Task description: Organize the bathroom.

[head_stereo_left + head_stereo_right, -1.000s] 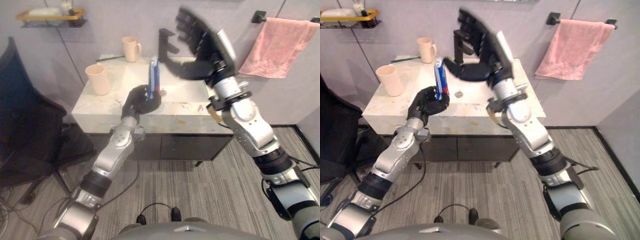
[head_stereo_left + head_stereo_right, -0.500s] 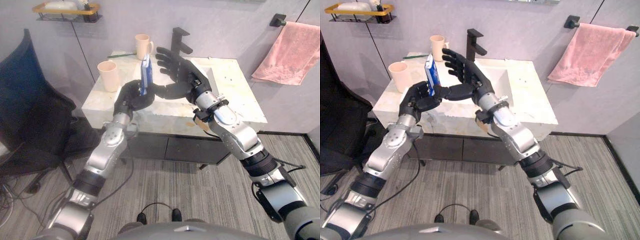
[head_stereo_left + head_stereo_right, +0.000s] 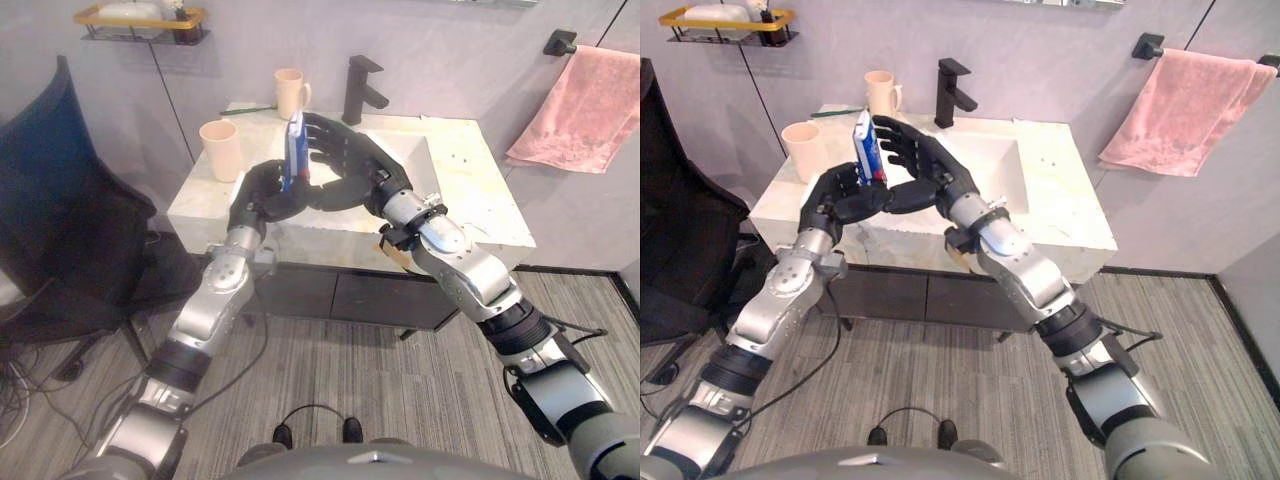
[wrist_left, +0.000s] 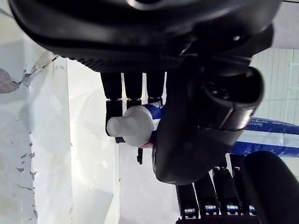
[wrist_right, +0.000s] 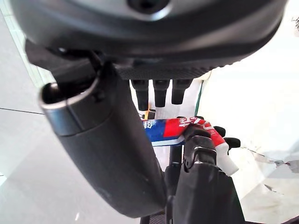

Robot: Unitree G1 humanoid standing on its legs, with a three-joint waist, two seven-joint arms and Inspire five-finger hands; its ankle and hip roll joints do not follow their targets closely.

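The left robot hand [image 3: 262, 194] grips the tube [image 3: 295, 150] upright over the counter's [image 3: 470, 190] near edge. The right robot hand [image 3: 340, 170], fingers spread, cups it; it should close gently before the left lets go.

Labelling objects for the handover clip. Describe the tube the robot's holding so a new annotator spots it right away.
Start at the marble vanity counter with the black faucet. Over its front left edge, the left hand grips a toothpaste tube upright, and the right hand has its fingers spread beside it. It is flat, blue and white with red near the cap end, unlike the two plain beige cups behind it.
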